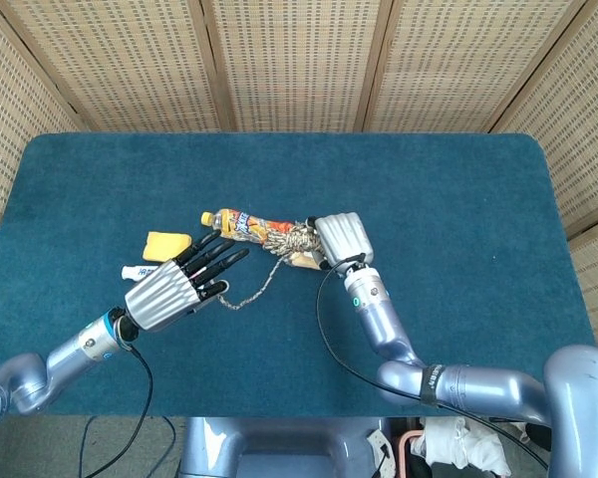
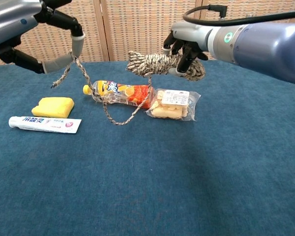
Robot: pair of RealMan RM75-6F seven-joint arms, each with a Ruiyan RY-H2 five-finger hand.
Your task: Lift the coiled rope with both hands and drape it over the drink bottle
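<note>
above the glossy drink bottle (image 2: 119,93), braided rope (image 2: 157,64) (coiled thick) hangs.

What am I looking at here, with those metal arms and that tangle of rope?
These are two robot arms, each ending in a mechanical hand with fingers, steered remotely by a person. One picture looks down from the robot's head, the other looks forward from its chest.

The right hand holds the coiled rope in the air above the drink bottle. The left hand pinches the rope's loose end, also raised, and the strand sags between them.

On the blue table lie the orange drink bottle on its side, a clear snack packet beside it, a yellow sponge and a toothpaste tube. The aim is to lay the rope over the bottle; it is not yet draped.
</note>
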